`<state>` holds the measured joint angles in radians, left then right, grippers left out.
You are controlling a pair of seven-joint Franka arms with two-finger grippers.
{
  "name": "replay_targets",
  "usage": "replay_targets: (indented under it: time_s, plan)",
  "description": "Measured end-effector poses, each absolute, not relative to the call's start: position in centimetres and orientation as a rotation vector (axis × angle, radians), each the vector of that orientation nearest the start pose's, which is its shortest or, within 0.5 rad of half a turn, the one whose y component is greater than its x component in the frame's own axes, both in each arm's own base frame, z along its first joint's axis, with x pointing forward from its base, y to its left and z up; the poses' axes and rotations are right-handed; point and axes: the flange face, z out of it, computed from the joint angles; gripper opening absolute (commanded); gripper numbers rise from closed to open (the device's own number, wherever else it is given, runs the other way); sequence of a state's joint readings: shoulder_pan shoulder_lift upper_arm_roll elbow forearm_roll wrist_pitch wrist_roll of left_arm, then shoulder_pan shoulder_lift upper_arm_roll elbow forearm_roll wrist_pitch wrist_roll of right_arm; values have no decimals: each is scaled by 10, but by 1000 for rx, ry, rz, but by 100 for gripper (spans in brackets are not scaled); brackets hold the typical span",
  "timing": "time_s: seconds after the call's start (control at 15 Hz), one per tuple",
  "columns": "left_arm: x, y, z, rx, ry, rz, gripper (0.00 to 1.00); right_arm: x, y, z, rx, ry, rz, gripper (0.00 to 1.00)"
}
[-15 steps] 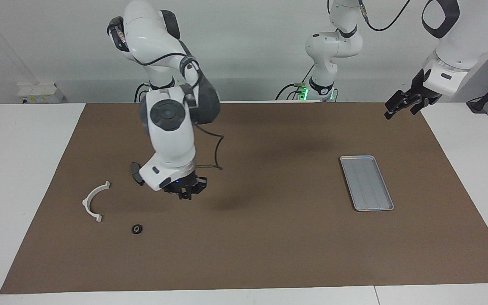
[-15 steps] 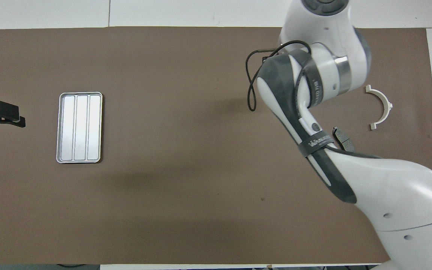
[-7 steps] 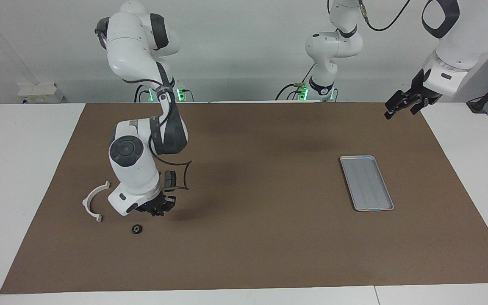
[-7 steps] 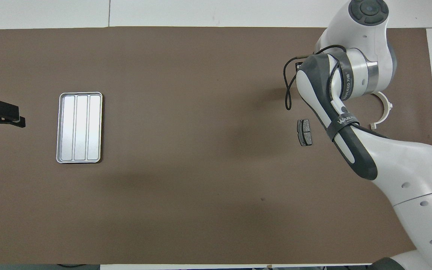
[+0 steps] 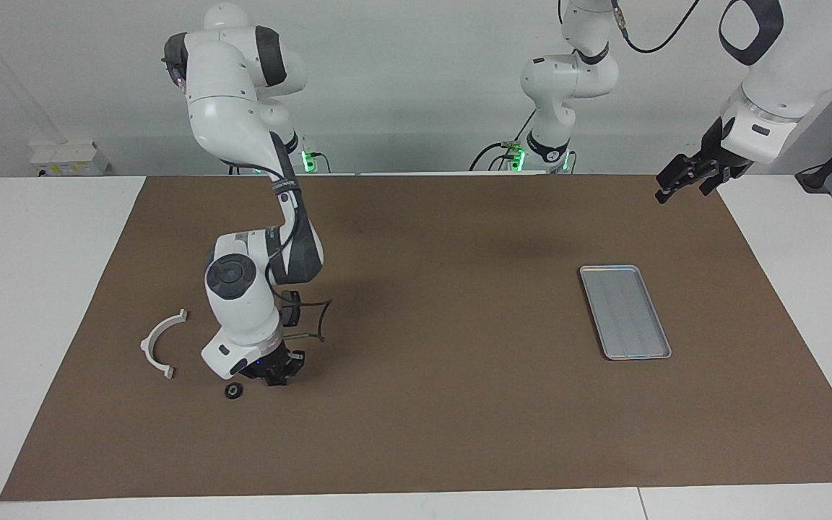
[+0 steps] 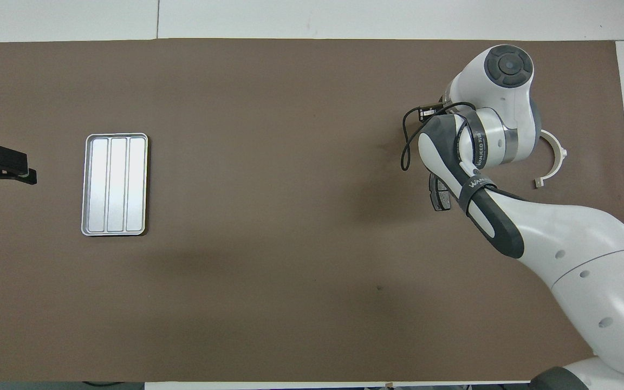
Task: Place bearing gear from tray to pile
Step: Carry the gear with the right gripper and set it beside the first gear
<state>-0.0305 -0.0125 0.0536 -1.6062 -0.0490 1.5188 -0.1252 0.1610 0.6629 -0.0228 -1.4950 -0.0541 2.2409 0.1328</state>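
The right gripper (image 5: 275, 377) hangs low over the mat beside the small round gear (image 5: 234, 391) – I cannot tell its grip. The tray (image 5: 625, 311), long axis toward the robots, lies well apart; the left gripper (image 5: 679, 179) waits – grip unclear.

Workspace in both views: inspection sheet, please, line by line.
Surface: brown mat on a white table.
Job's things: flat silver-grey ridged metal tray, nothing in it; small black round bearing gear on the mat beside a white semicircular plastic bracket; dark grey brake pad.
Clutter: nothing seen.
Grippers: right gripper low beside the gear; left gripper waits, raised.
Cables: black loop on the right arm.
Surroundings: white wall.
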Motion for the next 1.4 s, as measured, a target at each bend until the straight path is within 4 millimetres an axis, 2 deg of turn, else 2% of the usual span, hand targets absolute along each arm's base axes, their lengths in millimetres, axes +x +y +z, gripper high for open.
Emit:
replay_targets:
  time_s: [0.07,0.33,0.54,0.74,1.0,1.2,1.4]
  plan:
    - [544,7,611,-3176,-235,123,100,714,101,288,-3183,-68,-143,99]
    - [544,7,611,-3176,-235,124,100,715,103,290,-3181,-73,-154,100]
    - [544,7,611,-3176,-235,124,100,716,104,305,-3176,-73,-187,100]
    - [544,7,611,-3176,-235,124,100,716,97,329,-3173,-58,-224,100]
    - [544,7,611,-3176,-235,124,100,713,66,370,-3180,-74,-225,100]
    - [544,7,611,-3176,-235,124,100,705,45,400,-3188,-104,-193,100]
    - [544,7,611,-3176,-235,124,100,691,38,442,-3192,-88,-166,100]
